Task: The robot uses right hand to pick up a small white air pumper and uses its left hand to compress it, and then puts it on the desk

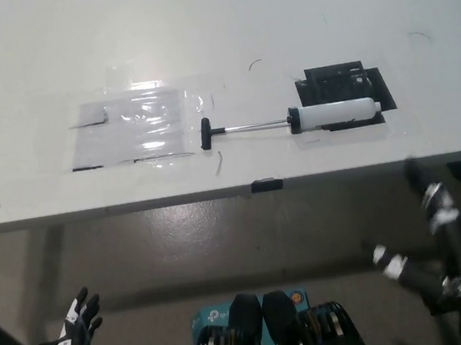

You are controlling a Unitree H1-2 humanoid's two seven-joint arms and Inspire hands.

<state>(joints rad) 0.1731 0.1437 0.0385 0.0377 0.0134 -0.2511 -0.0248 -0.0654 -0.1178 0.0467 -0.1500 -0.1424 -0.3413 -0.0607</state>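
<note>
- While untouched, air pumper lying flat on desk, rod out, barrel over black patch.
- Prob. light, rigid, slick plastic; best gripped mid-barrel.
- Right hand low off-desk, blurred, fingers unclear, holding nothing.
- Left hand low, fingers apart, empty.

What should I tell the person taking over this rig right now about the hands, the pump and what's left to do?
Left hand: low at the lower left, below the desk edge, holding nothing, fingers apart.
Right hand: blurred at the lower right, below the desk edge; open or shut can't be told. It holds nothing visible.
Pump: lying on the desk, white barrel to the right over a black patch, rod pulled out, black handle to the left beside a clear plastic sheet.
Done: nothing yet.
Left: right hand picks up the pump, left hand compresses it, then it goes back on the desk.
</note>
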